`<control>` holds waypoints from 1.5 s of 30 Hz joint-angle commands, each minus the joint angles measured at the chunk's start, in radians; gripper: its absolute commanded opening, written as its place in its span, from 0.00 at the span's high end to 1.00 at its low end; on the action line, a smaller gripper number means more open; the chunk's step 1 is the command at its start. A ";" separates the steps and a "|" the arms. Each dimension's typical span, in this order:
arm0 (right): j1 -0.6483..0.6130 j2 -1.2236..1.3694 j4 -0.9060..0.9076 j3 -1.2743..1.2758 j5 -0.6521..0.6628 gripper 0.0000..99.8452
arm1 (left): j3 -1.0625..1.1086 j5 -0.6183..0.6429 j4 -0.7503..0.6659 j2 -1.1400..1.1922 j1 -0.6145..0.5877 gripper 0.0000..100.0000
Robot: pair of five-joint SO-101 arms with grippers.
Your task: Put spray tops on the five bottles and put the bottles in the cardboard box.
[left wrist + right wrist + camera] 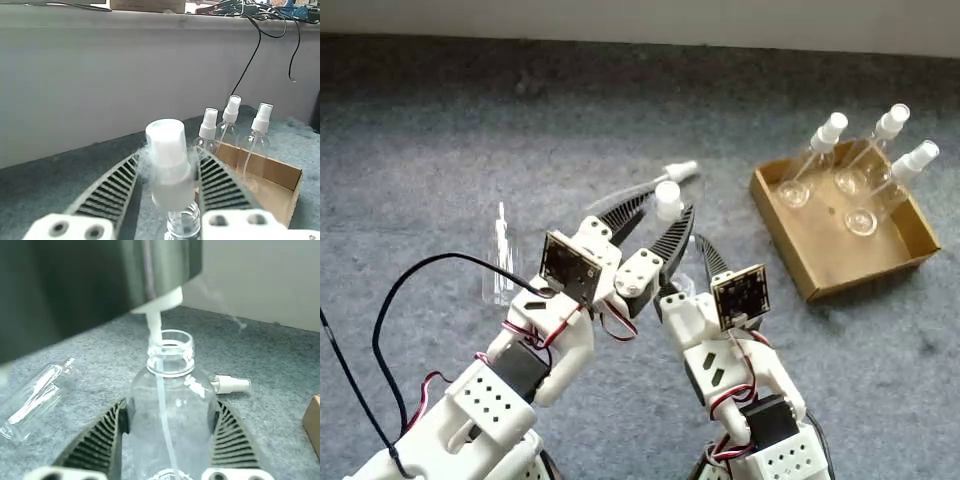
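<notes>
Grey carpet (440, 140) on table, plain wall behind. Holding upright clear bottle (170, 390) mid-body in right gripper (170, 409), jaws closed to its width. Holding white spray top (167, 160) in left gripper (169, 156), pinched on the cap, just above the neck; dip tube (155, 327) down inside, cap not seated. Probably light, empty, slick, thin-walled: squeeze gently, grip low on body. Tube bendy; take top by collar. Three capped bottles (815, 160) in cardboard box (820, 270); spare bottle (500, 255) and loose top (680, 170) on carpet.
</notes>
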 commanded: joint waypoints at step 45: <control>-0.007 -0.010 0.004 0.134 -0.008 0.90 | -0.038 -0.077 0.005 0.116 0.027 1.00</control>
